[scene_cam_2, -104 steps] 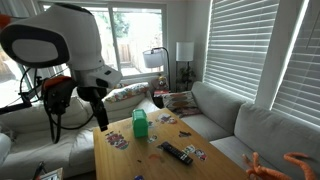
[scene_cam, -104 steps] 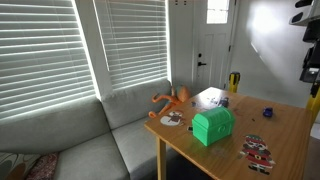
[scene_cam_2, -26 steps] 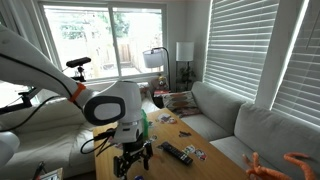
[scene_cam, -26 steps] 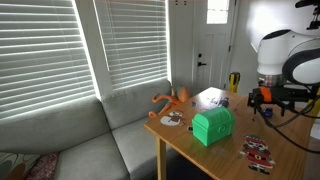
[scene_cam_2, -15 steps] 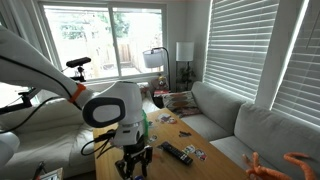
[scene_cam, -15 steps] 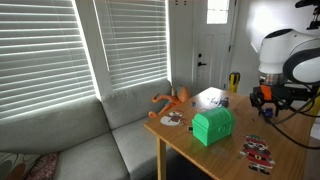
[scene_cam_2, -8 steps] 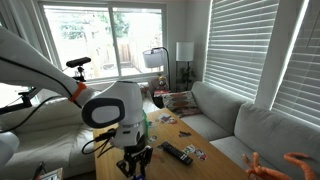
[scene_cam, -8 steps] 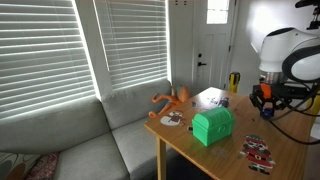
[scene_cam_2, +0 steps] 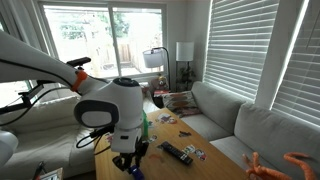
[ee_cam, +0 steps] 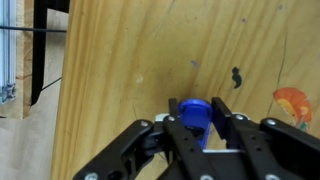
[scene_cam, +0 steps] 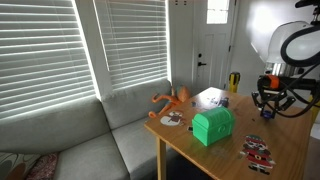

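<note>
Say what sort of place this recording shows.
Probably a home living room: a grey sofa under windows with white blinds, a panelled entry door, and a wooden table strewn with small toys, where the gripper grips a blue object.

Approx 7 s ago the arm (scene_cam_2: 110,108) hung high, well clear of the table (scene_cam: 288,138). Now it's bent down over it, w/ the tool (scene_cam: 271,99) low and its fingers (ee_cam: 222,112) tight either side of a small blue piece (ee_cam: 192,112). Vs 1.7 s ago, in an exterior view the white upper link has swung toward the frame's right edge, tool nudged that way too. In an exterior view the elbow sits higher & the tool (scene_cam_2: 126,163) has slid a bit frame-left.
</note>
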Robot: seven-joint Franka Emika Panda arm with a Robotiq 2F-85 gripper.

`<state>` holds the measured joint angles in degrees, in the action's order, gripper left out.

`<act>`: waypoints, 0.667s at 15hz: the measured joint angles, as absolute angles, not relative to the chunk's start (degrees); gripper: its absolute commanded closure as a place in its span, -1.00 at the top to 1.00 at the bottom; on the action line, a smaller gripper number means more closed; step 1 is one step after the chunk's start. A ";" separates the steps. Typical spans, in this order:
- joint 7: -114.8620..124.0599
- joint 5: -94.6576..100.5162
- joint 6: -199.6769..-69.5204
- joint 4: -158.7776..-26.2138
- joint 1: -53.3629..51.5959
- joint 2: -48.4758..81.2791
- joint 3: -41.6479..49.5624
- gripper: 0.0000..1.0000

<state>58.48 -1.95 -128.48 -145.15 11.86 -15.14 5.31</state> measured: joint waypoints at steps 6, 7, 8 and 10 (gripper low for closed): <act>44.98 -14.83 -119.62 -144.14 11.76 -19.21 8.59 -0.76; 42.41 -17.05 -117.43 -143.76 11.77 -19.48 9.46 -0.76; 39.75 -18.99 -115.22 -143.42 11.78 -19.55 10.39 -0.76; 35.31 -21.03 -111.38 -142.92 12.02 -19.43 12.06 -0.26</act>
<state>35.31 -21.03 -111.38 -142.92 12.02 -19.43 12.06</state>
